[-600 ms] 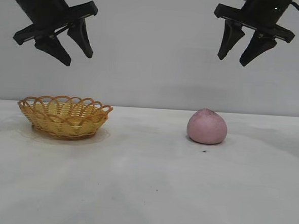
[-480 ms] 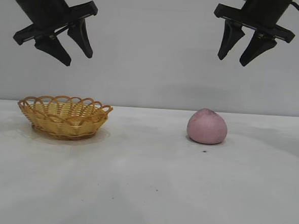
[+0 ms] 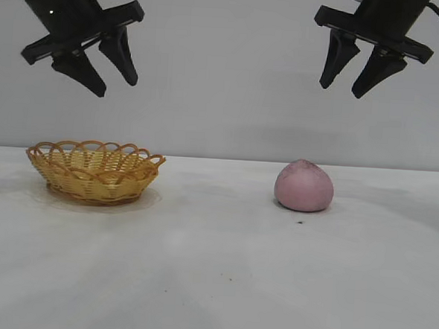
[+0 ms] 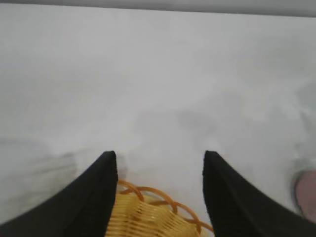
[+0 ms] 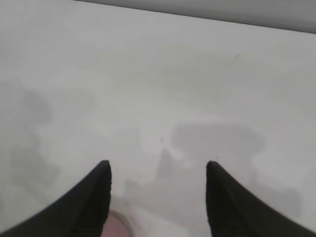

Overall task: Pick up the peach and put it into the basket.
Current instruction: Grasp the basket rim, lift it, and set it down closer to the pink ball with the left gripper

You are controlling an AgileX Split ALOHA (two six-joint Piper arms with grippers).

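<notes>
Right gripper (image 3: 354,83) high over peach (image 3: 304,186), fingers spread, empty. I'd move left, then drop, straddle widest part (soft fruit, squeeze gently). Left gripper (image 3: 114,80) spread above basket (image 3: 94,171).

I see a flat white table top (image 3: 212,283) that fills the lower half of my front view. It has faint grey smudges, soft shadows and a few tiny dark specks. Behind it stands a plain, smooth, pale grey wall (image 3: 225,75). The light is soft and even.
</notes>
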